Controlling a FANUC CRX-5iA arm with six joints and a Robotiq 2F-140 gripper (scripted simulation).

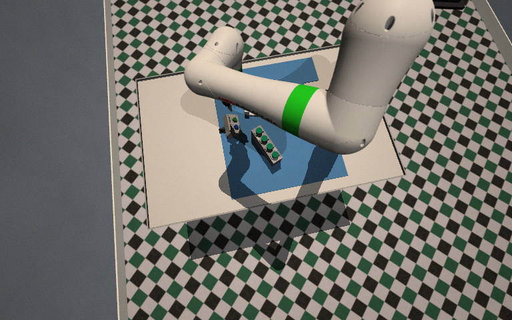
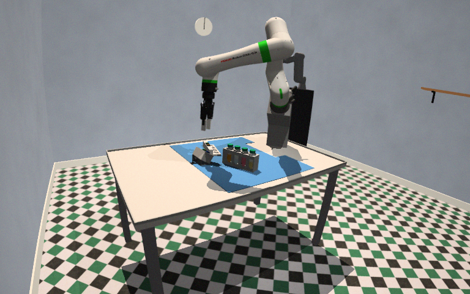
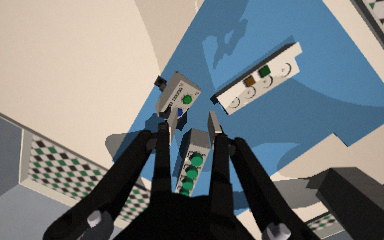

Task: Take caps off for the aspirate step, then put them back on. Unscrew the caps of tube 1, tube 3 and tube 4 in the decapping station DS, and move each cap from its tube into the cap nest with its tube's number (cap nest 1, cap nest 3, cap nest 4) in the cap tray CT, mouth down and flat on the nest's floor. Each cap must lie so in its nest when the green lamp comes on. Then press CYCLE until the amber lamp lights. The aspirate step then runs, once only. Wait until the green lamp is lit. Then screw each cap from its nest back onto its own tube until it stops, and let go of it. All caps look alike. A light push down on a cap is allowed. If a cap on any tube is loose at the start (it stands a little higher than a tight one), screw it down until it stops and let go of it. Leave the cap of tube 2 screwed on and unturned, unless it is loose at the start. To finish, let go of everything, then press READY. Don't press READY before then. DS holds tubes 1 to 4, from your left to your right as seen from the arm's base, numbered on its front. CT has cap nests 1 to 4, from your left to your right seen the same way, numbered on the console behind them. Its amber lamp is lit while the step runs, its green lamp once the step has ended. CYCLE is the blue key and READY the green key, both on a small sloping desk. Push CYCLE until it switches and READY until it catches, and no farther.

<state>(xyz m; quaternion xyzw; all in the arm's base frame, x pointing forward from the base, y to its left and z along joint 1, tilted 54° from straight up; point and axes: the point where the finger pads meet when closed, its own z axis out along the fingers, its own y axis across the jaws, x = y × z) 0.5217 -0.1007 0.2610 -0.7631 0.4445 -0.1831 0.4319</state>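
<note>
The decapping station DS (image 1: 263, 149) (image 2: 257, 165) (image 3: 195, 142) stands on the blue mat (image 1: 298, 171) (image 2: 280, 166) (image 3: 305, 115). All of its tubes carry green caps (image 1: 259, 131) (image 2: 230, 145) (image 3: 197, 159). The cap tray CT (image 2: 214, 150) (image 3: 280, 57) lies behind it with empty nests; its amber lamp (image 3: 248, 80) and green lamp (image 3: 264, 71) look dark. The sloping key desk (image 1: 229, 121) (image 2: 200, 154) (image 3: 172, 91) holds the blue CYCLE key (image 1: 236, 127) (image 3: 180, 112) and the green READY key (image 1: 235, 119) (image 3: 187, 99). My gripper (image 2: 205, 127) (image 3: 193, 116) hangs high above the desk and tray, fingers partly apart and empty.
The arm's forearm hides most of the cap tray in the top view. The robot's base (image 2: 277, 133) and a black box (image 2: 300, 116) stand at the table's back. The cream table (image 1: 177, 158) (image 2: 166, 180) extends left of the mat.
</note>
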